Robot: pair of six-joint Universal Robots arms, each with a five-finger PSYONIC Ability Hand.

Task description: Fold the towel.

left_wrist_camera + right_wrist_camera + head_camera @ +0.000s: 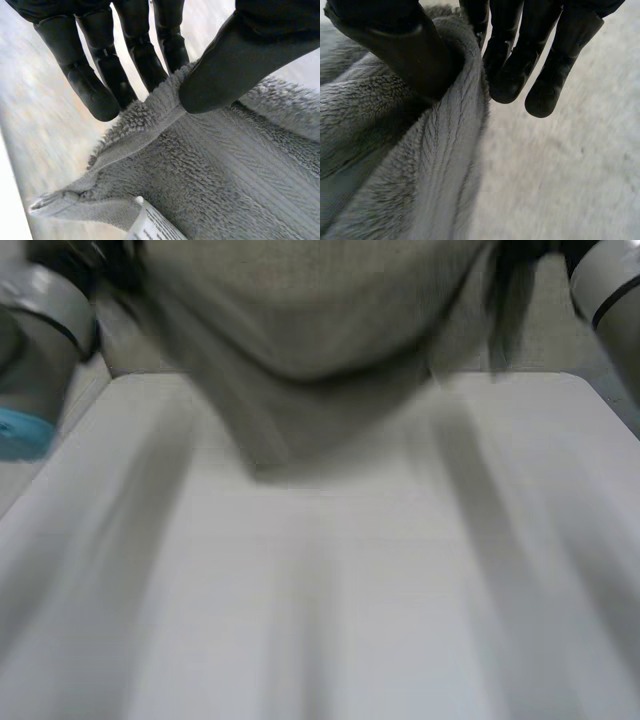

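Note:
A grey terry towel (310, 330) hangs in the air above the far part of the white table (330, 590), its lower edge sagging toward the tabletop. In the left wrist view my left hand (150, 55) pinches the towel (215, 170) at its edge near a corner, thumb pressed against the fingers; a white label (150, 227) shows below. In the right wrist view my right hand (505, 65) pinches the towel's (395, 165) folded edge between thumb and fingers.
My left arm (40, 340) and right arm (610, 280) stand at the far corners of the head view. The table's far edge (520, 375) runs behind the hanging towel.

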